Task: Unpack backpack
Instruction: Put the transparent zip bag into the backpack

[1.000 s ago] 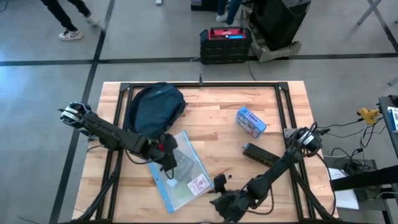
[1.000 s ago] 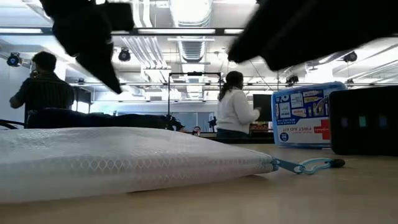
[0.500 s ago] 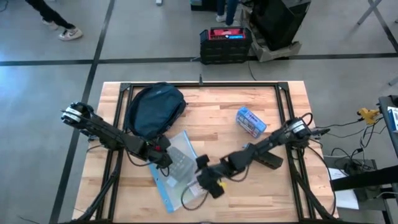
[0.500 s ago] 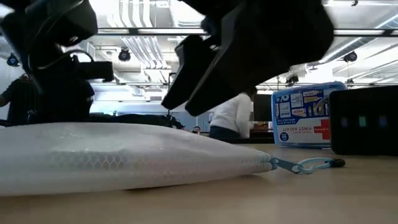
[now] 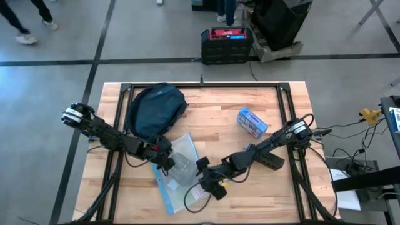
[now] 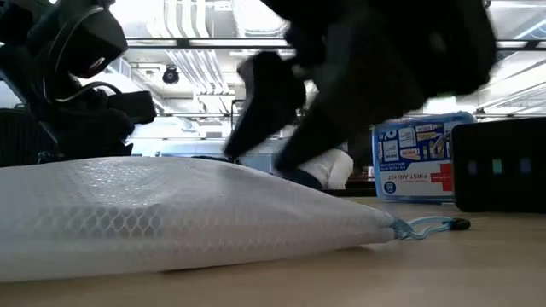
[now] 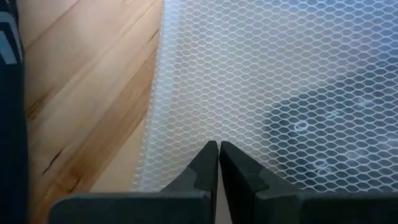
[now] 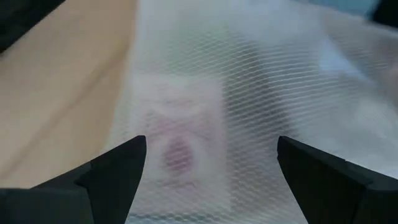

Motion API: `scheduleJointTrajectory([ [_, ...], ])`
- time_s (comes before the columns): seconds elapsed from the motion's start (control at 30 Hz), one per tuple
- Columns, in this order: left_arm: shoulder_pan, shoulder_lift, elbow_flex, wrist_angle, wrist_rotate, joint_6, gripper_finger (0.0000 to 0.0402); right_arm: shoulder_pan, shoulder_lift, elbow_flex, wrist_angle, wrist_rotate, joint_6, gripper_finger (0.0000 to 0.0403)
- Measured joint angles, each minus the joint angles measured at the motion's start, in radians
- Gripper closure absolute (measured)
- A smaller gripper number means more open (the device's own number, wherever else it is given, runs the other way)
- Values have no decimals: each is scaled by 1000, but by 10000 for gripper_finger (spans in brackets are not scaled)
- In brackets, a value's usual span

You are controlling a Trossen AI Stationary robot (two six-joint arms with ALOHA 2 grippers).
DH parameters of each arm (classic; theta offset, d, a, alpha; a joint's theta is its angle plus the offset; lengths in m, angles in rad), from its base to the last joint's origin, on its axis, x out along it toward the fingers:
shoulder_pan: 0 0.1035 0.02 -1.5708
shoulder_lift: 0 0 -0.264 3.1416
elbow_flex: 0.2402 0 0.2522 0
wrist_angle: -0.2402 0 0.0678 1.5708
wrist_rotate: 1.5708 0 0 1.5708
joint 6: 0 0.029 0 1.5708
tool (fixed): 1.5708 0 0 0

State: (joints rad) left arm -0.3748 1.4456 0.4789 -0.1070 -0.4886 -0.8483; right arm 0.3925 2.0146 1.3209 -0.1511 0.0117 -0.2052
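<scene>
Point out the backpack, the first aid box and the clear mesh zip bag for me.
backpack (image 5: 156, 109), high view, middle of its navy front panel.
first aid box (image 5: 252, 122), high view, centre of its blue top face.
clear mesh zip bag (image 5: 181, 169), high view, bare mesh between the two arms.

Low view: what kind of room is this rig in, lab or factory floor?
Most likely an open robotics lab or workshop. A wooden table stands on a grey concrete floor marked with dark lines, the low view shows exposed ceiling ducts, and a black equipment case sits beside the table.
</scene>
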Motion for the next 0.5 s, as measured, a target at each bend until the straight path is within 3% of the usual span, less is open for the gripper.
scheduleJointTrajectory([
  [0.3,0,0,-5,-2,-19,-74,396,36,90,7,55,40,81,59],
  [0.5,-1,2,-5,-5,-19,-104,396,48,36,3,35,46,139,59],
])
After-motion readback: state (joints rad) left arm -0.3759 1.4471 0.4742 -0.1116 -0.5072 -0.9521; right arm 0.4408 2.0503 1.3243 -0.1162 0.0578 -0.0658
